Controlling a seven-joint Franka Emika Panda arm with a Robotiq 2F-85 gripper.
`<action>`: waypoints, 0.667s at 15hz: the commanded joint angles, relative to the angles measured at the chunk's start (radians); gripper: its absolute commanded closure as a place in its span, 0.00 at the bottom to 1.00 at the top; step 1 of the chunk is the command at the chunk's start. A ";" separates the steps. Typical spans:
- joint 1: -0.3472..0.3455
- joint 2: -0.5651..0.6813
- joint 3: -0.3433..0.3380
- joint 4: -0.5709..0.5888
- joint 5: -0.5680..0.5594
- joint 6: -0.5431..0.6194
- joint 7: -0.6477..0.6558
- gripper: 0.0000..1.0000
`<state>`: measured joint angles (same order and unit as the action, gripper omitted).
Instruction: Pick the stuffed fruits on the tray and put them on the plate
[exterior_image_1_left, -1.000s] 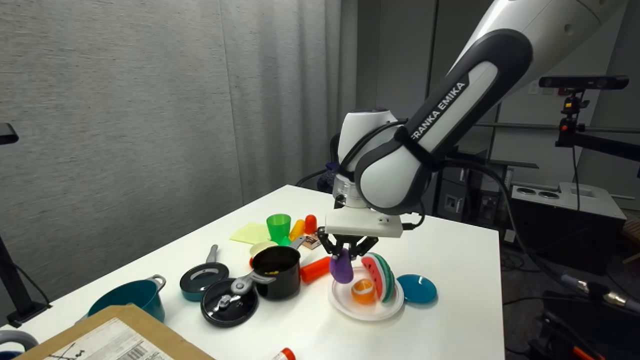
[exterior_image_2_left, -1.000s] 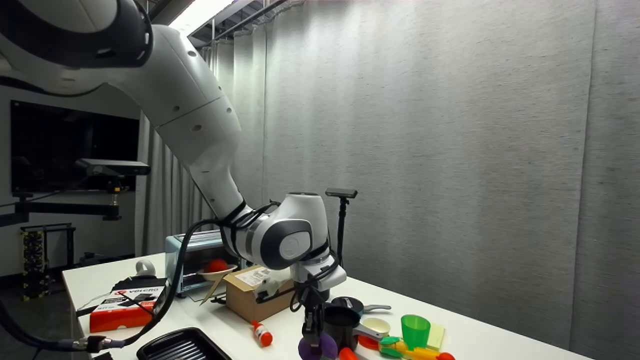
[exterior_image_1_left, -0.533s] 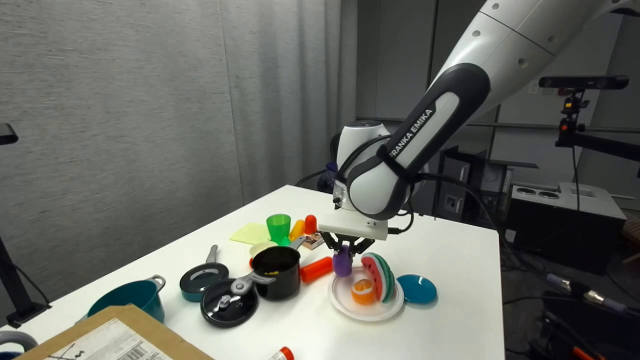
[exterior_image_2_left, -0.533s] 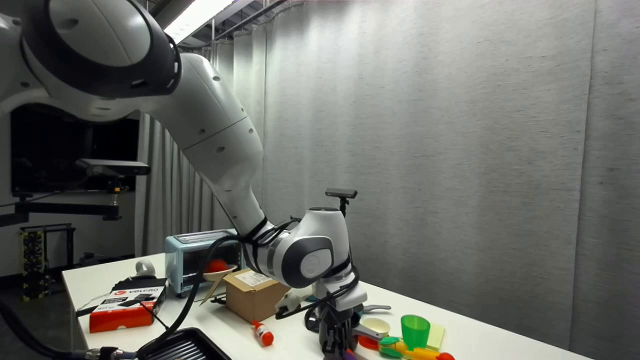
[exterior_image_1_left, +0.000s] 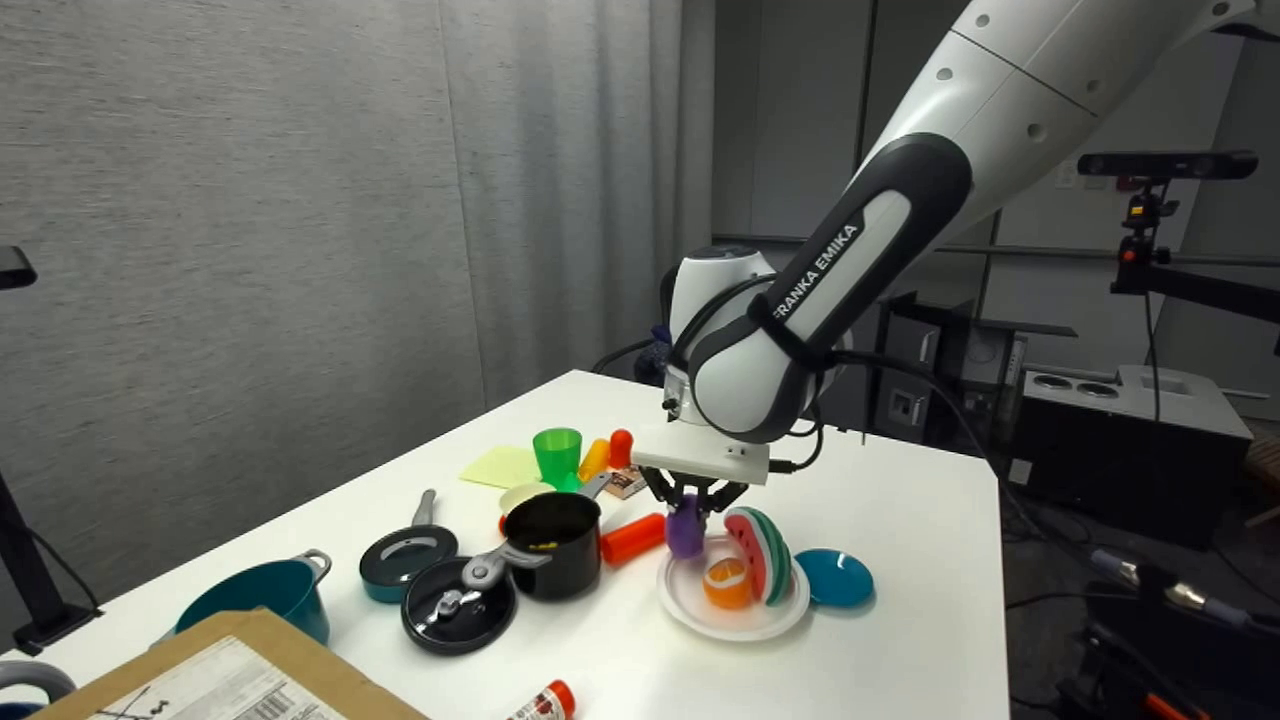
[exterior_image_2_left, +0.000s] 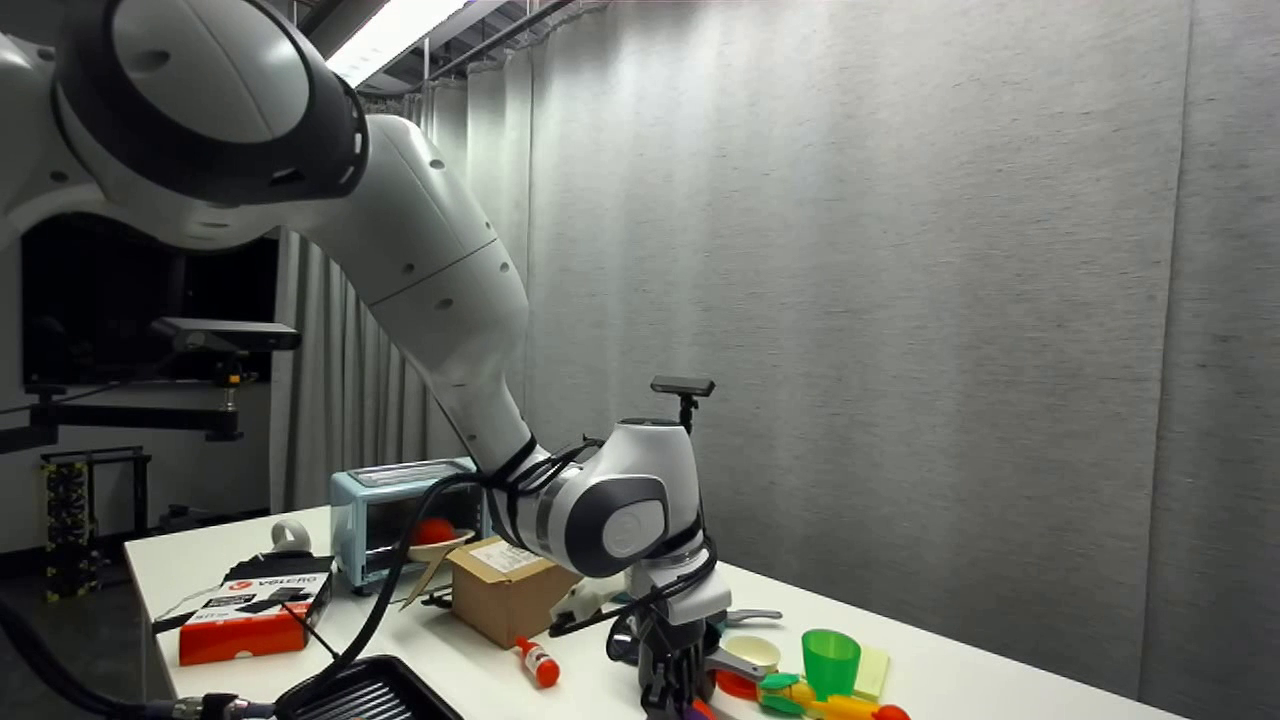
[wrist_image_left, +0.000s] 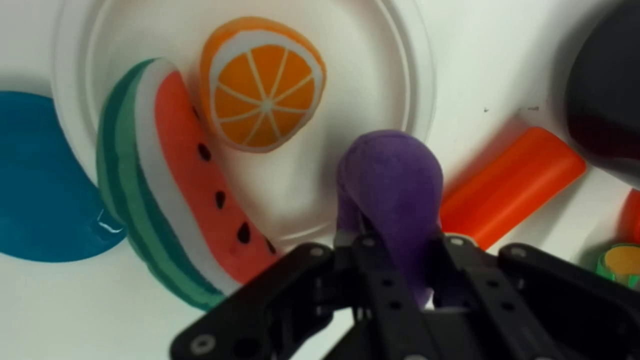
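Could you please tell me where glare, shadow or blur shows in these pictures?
In the wrist view, the gripper looks blurred, the blue dish carries a small glint, and the red tube throws a reddish shadow; in an exterior view, the ceiling light is burnt out to white.

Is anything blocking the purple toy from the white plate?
Nothing visible. The gripper holds the purple toy; in the wrist view it overlaps the rim of the white plate, with bare plate between it and the orange and watermelon.
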<state>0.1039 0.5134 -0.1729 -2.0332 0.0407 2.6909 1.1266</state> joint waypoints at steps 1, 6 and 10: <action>-0.002 -0.043 0.005 -0.013 0.025 -0.010 0.005 0.95; 0.002 -0.103 0.015 -0.051 0.023 -0.027 0.004 0.95; 0.034 -0.108 -0.027 -0.064 -0.035 -0.080 0.081 0.95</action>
<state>0.1128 0.4336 -0.1698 -2.0706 0.0385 2.6533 1.1511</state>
